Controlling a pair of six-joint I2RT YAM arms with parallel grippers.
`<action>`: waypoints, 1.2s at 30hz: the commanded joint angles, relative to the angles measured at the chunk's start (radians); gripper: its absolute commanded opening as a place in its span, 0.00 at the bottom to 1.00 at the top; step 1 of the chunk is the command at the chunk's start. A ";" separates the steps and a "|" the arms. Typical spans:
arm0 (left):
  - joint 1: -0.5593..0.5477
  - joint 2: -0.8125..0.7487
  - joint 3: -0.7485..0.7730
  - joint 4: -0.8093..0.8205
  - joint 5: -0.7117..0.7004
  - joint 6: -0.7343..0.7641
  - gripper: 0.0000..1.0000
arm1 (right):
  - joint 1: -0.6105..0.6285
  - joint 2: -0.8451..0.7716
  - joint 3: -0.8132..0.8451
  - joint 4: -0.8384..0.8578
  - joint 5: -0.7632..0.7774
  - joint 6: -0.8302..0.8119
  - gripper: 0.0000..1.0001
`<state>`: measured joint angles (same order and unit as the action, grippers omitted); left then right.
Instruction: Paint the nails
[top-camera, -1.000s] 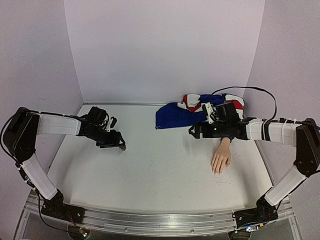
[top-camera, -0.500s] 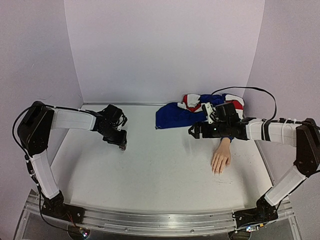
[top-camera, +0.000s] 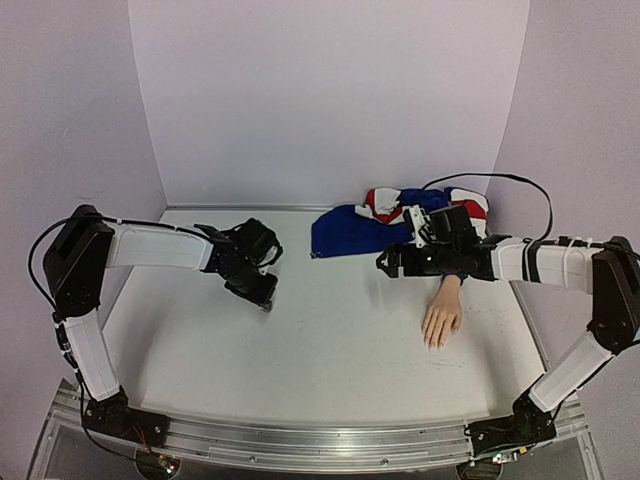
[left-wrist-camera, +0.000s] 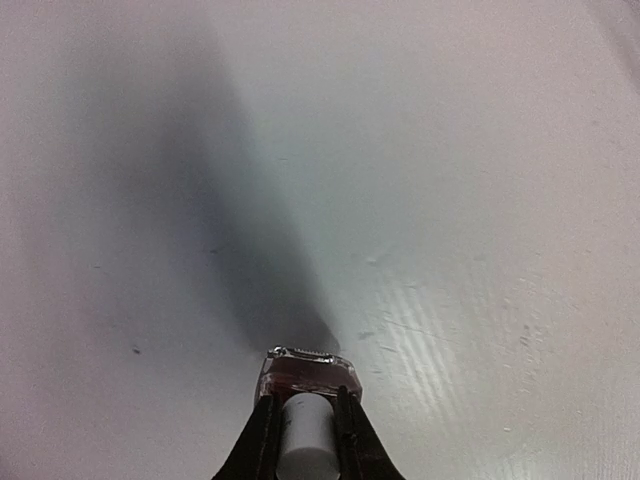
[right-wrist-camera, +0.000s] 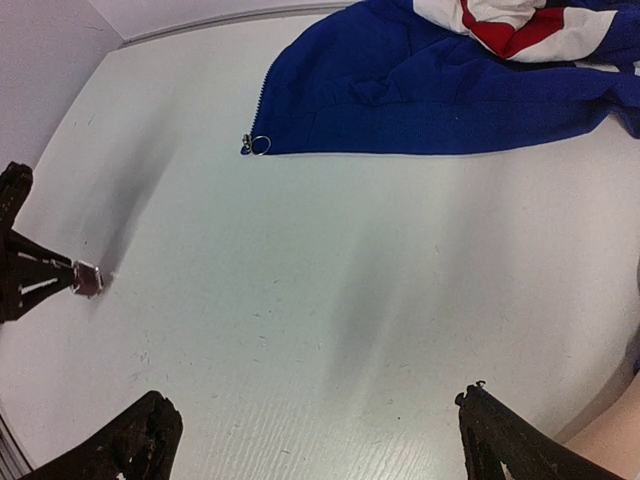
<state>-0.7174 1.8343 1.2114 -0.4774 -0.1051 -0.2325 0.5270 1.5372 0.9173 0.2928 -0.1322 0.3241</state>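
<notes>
- While the left gripper (top-camera: 264, 298) is clenched on the white cap (left-wrist-camera: 303, 440) of a small dark-red nail-polish bottle (left-wrist-camera: 306, 372), the bottle points out past the fingertips, low over the table (top-camera: 330, 370) — whether it touches the surface cannot be told.
- The right gripper (right-wrist-camera: 315, 405) is released, its jaws spread wide with nothing between them, and it hovers over the table's right half.
- The mannequin hand (top-camera: 441, 320) lies flat near the table's right side, fingers pointing at the near edge, its wrist running under the right arm.
- The nails (top-camera: 433, 342) sit at those fingertips, well apart from the bottle — too small here to show any colour.
- A blue jacket (right-wrist-camera: 430, 90) with red and white panels lies crumpled at the back, its zip pull (right-wrist-camera: 258, 144) resting on the table.
</notes>
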 joint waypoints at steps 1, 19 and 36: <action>-0.148 -0.010 0.100 -0.029 0.007 -0.014 0.12 | 0.007 -0.010 0.014 0.025 0.023 0.006 0.98; -0.427 0.236 0.348 -0.092 -0.021 0.019 0.15 | 0.007 -0.085 -0.030 -0.020 0.067 -0.003 0.98; -0.422 -0.032 0.280 -0.093 -0.149 0.134 0.69 | 0.086 -0.023 0.012 -0.115 0.085 -0.034 0.98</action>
<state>-1.1461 1.9663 1.4799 -0.5858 -0.1436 -0.1604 0.5594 1.4857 0.8928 0.2302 -0.0700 0.3111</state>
